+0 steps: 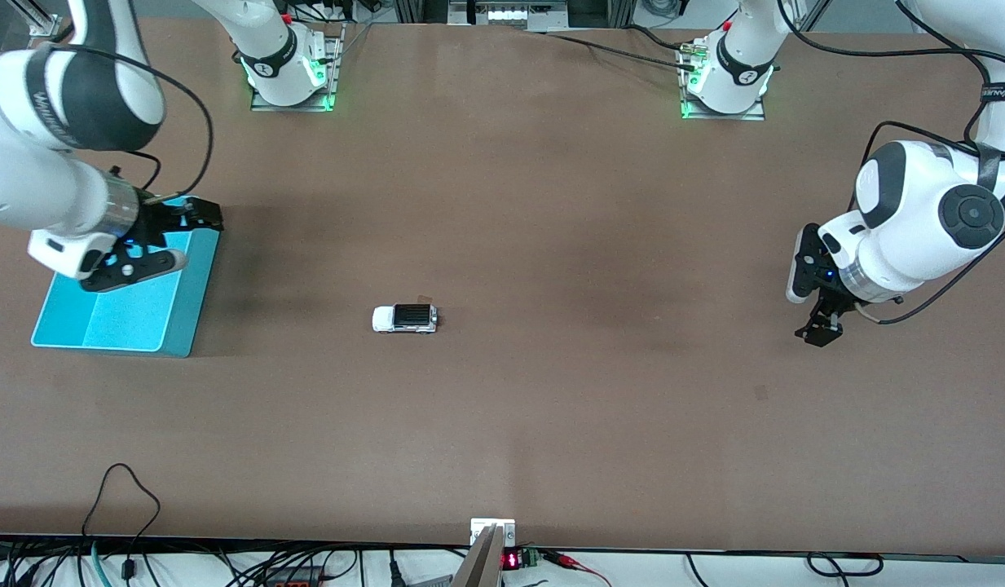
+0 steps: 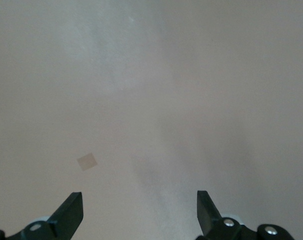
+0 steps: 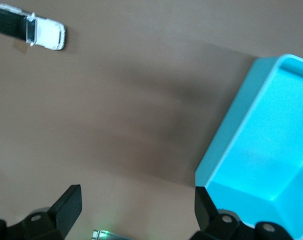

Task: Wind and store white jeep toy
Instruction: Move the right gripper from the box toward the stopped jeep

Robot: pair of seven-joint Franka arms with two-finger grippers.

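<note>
Nothing of the task is judged to be done yet: neither winding nor storing has begun, as far as can be seen.

The desk (image 1: pixel 551 244) is a wide brown surface on which the task's things are spread well apart. The cyan bin (image 1: pixel 143 322) is set at the right arm's end of the desk, and no toy is seen in the part of it that shows. In the right wrist view its rim (image 3: pixel 231 145) and pale floor are seen bare.

The right tool (image 1: pixel 156 244) is held over the bin, with its fingers spread apart and nothing between them, as the right wrist view confirms (image 3: pixel 134 212). The left tool (image 1: pixel 820 322) hangs over bare desk at the left arm's end, well apart from the toy; its fingers are likewise seen parted and empty in the left wrist view (image 2: pixel 139 215). Neither arm is engaged with anything.

The white jeep toy (image 1: pixel 404 318) is found near the middle of the desk, resting on its wheels, untouched, between the two tools and closer to the bin's end. It shows at the edge of the right wrist view (image 3: pixel 39 31).

Everything is therefore left: the toy is still to be grasped, wound, carried to the bin and released there.
</note>
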